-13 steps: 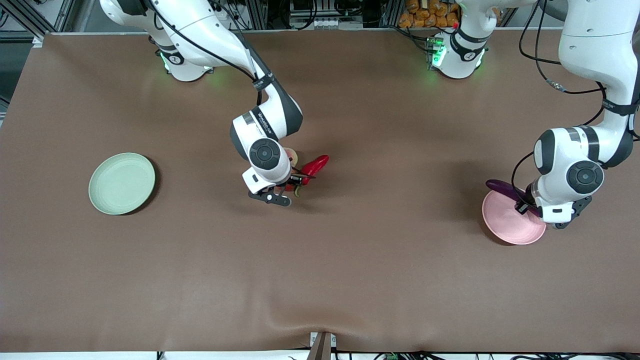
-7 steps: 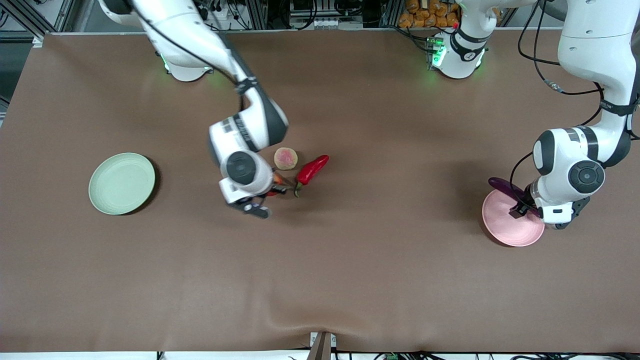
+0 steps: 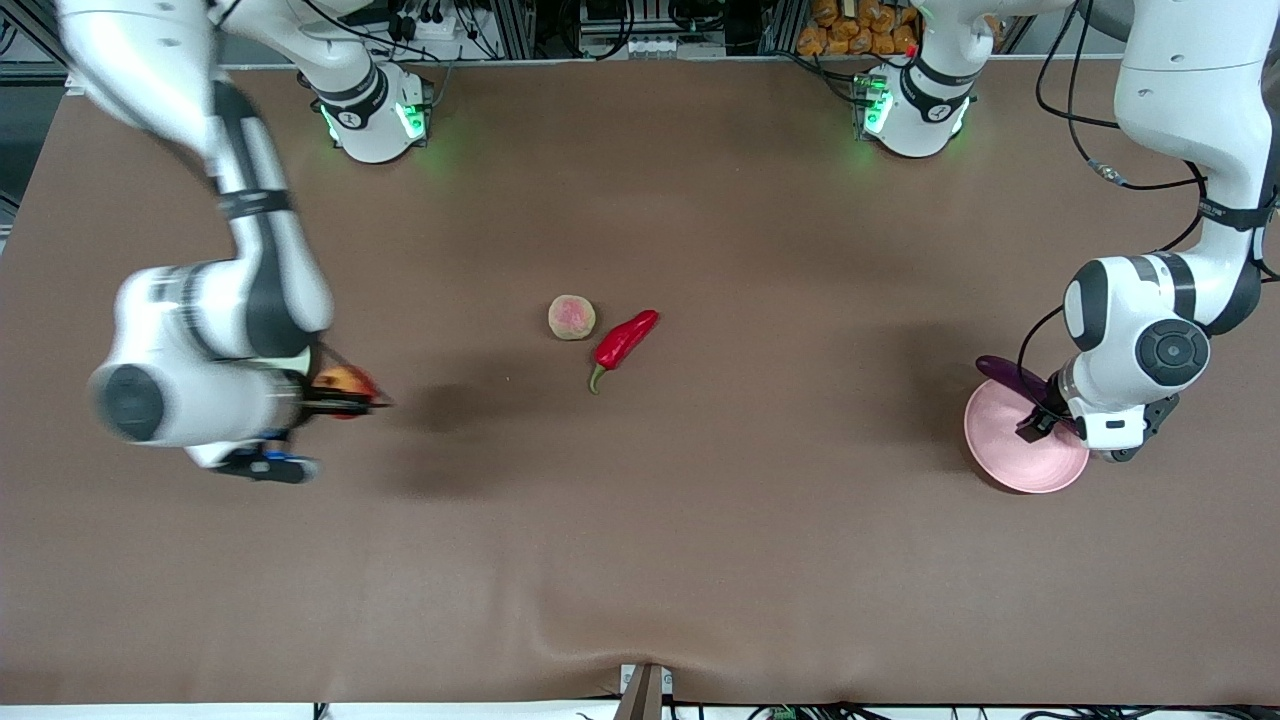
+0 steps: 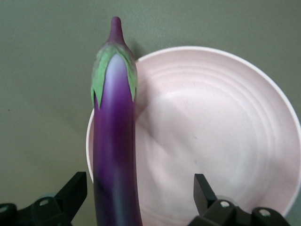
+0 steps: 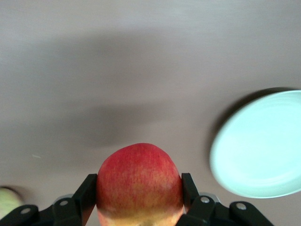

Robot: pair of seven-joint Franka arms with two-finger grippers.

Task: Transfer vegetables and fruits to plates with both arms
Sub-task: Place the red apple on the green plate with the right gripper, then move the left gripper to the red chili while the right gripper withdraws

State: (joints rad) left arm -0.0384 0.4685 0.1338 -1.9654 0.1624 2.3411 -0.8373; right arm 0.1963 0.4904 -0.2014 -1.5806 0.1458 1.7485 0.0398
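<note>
My right gripper (image 3: pixel 345 392) is shut on the red-and-yellow apple (image 3: pixel 340 380) and holds it above the table beside the pale green plate (image 5: pixel 263 146). That plate is hidden under the right arm in the front view. The apple fills the jaws in the right wrist view (image 5: pixel 139 181). My left gripper (image 3: pixel 1040 415) is open over the pale pink plate (image 3: pixel 1010 455). The purple eggplant (image 4: pixel 115 141) lies across the plate's edge between the spread fingers, its stem end past the rim. The tan-green fruit (image 3: pixel 572 317) and the red chili (image 3: pixel 622 342) lie side by side mid-table.
The brown table cover (image 3: pixel 640 560) has a raised wrinkle near its edge closest to the front camera. The arm bases (image 3: pixel 375 115) stand along the edge farthest from the front camera.
My right arm has lifted the apple from beside the chili and swung it toward the right arm's end, over by the green plate. The left gripper has shifted only slightly over the pink plate.
</note>
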